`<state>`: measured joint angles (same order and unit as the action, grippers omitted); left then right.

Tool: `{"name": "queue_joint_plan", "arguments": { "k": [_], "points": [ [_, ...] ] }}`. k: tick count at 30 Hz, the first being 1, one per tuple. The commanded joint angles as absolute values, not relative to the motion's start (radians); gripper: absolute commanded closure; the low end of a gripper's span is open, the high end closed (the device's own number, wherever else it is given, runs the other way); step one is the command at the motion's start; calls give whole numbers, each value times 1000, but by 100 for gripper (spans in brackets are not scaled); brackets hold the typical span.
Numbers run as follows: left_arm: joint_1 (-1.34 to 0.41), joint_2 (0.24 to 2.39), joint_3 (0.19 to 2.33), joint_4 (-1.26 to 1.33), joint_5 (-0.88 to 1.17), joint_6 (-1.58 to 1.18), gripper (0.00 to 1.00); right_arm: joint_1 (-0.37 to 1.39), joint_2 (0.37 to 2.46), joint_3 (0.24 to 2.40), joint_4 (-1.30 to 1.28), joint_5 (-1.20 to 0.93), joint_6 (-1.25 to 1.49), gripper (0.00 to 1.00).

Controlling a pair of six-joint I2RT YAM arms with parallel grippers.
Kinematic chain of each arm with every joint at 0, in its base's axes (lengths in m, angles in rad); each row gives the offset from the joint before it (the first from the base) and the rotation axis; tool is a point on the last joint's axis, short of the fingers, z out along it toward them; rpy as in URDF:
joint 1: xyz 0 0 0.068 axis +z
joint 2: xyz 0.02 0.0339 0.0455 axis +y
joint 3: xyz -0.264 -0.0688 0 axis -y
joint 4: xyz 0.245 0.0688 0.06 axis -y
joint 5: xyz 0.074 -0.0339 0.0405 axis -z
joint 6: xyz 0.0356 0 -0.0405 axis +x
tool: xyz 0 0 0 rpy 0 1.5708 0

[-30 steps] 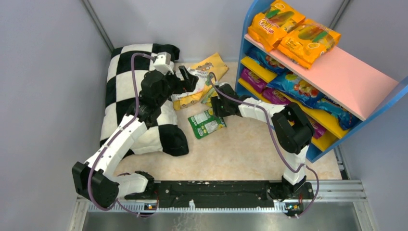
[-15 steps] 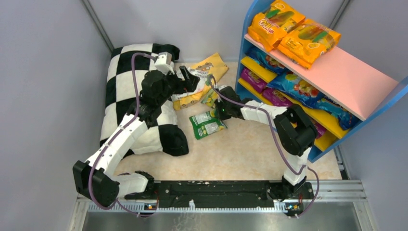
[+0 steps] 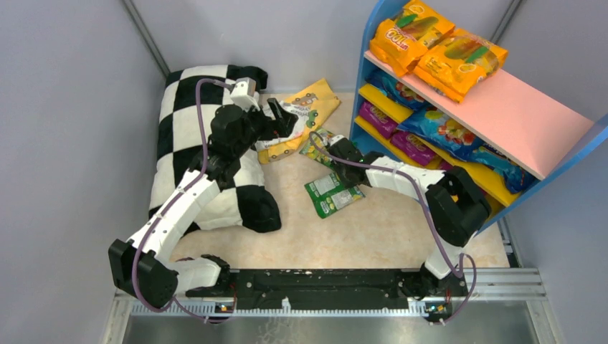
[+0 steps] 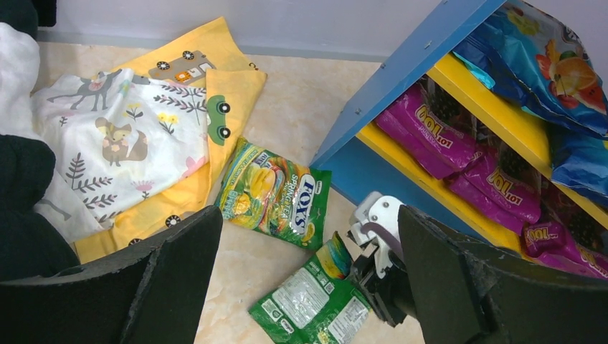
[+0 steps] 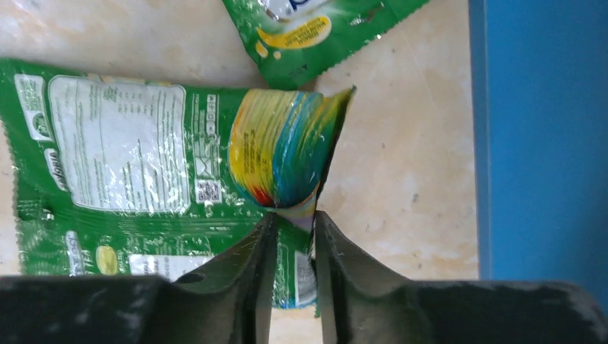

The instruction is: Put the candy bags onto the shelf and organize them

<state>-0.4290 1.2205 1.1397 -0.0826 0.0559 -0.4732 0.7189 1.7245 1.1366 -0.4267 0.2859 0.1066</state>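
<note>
My right gripper [image 3: 349,180] [image 5: 290,218] is shut on the edge of a green candy bag [image 3: 332,195] [image 5: 136,158], back side up, low over the beige floor. The bag also shows in the left wrist view [image 4: 315,304]. A second green candy bag [image 3: 315,143] [image 4: 276,193] lies flat near the shelf's left post. My left gripper [image 3: 283,118] [image 4: 308,215] is open and empty, above the cloths. The blue-framed shelf [image 3: 516,115] holds orange bags [image 3: 437,46] on its pink top board, and blue bags [image 3: 441,129] and purple bags [image 3: 376,115] [image 4: 444,136] on the yellow boards.
A black-and-white checkered pillow [image 3: 193,150] lies at the left under my left arm. A yellow cloth [image 3: 312,100] [image 4: 215,79] and a white printed cloth [image 4: 115,136] lie at the back. The shelf's blue side panel [image 5: 545,143] stands close on the right of my right gripper.
My right gripper has moved right and nearer with the green bag, pulling it away from the pillow towards the shelf front. The left arm has not moved.
</note>
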Motion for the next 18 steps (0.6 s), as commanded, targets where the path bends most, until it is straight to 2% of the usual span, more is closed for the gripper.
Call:
{"name": "queue_joint_plan", "arguments": {
  "k": [1,3,5,9,13,18],
  "points": [
    [-422,1213,1132,-38,51,-469,2,785,1677,1185,-525,464,96,60],
    [-422,1210,1134,-43,36,-464,2,833,1691,1225,-589,556,150,40],
    [-417,1203,1140,-54,11,-454,2,877,1715,1281,-673,617,232,26],
    [-390,1165,1144,-92,-120,-457,2,976,1757,1341,-761,645,361,12],
    [-370,1136,1164,-156,-293,-483,2,1060,1832,1409,-777,611,401,9],
    [-358,1129,1176,-207,-447,-524,2,1133,2026,1607,-939,721,459,10]
  ]
}}
